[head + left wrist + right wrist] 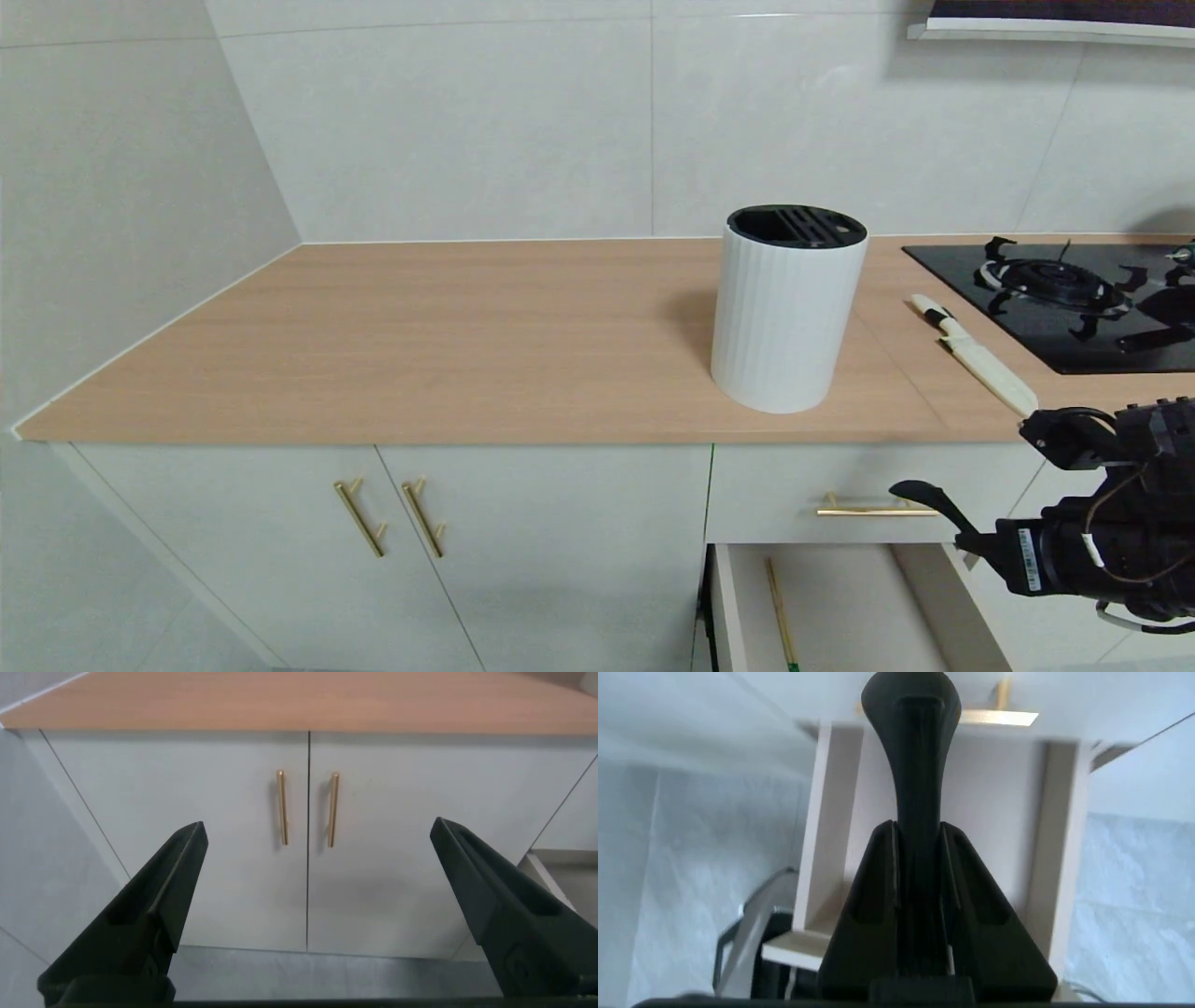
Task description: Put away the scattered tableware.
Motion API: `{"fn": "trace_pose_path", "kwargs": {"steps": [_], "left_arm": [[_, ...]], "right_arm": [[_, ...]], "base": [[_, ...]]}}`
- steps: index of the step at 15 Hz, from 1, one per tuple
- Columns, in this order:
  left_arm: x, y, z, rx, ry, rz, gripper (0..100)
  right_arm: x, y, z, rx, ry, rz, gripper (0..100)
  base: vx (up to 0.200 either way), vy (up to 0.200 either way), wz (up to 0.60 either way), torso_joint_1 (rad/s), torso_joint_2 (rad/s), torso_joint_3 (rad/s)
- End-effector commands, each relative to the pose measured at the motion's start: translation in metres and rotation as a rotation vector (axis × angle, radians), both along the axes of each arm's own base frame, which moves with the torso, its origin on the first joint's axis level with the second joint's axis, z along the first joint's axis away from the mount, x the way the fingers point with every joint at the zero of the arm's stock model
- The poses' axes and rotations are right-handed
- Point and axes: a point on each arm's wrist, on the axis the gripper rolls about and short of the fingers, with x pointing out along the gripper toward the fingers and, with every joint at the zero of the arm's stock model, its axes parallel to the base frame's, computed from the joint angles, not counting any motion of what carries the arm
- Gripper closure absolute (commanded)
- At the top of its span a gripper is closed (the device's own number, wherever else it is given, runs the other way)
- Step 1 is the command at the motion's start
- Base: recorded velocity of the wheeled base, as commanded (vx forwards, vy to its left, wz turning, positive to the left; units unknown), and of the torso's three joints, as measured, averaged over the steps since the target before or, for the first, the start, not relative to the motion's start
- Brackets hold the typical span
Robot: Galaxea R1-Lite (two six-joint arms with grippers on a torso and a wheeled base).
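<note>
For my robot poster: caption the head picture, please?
White knife holder and knife on a wooden counter, drawer open below, right gripper nearby.

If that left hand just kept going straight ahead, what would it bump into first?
Probably the white cabinet doors under the counter, near their two brass handles. The open left hand points squarely at them, and nothing shows in between, though depth is unclear.
</note>
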Motion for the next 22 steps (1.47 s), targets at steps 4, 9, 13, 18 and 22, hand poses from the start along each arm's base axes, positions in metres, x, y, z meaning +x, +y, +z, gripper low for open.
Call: {"fn": "trace_pose_path", "kwargs": {"steps": [4, 9, 13, 18, 22], "left_arm": [[0.000, 0.000, 0.000, 0.000, -0.001, 0.001, 0], [0.000, 0.000, 0.000, 0.000, -0.001, 0.001, 0], [0.000, 0.000, 0.000, 0.000, -0.001, 0.001, 0], [0.000, 0.000, 0.000, 0.000, -0.001, 0.001, 0], [0.000, 0.000, 0.000, 0.000, -0.001, 0.001, 0]], "right_arm": [[0.001, 0.003, -0.006, -0.011, 0.027, 0.019, 100], [0.004, 0.005, -0.013, -0.019, 0.060, 0.021, 100], [0.005, 0.005, -0.016, -0.028, 0.069, 0.014, 100], [0.007, 0.005, -0.020, -0.031, 0.086, 0.014, 100], [0.007, 0.005, -0.020, -0.031, 0.086, 0.014, 100]], "base": [[0.000, 0.000, 0.00, -0.188, 0.47, 0.281], [0.000, 0.000, 0.00, -0.183, 0.48, 0.292], [0.000, 0.000, 0.00, -0.161, 0.46, 0.304], [0.000, 0.000, 0.00, -0.114, 0.45, 0.329], [0.000, 0.000, 0.00, -0.035, 0.17, 0.122]]}}
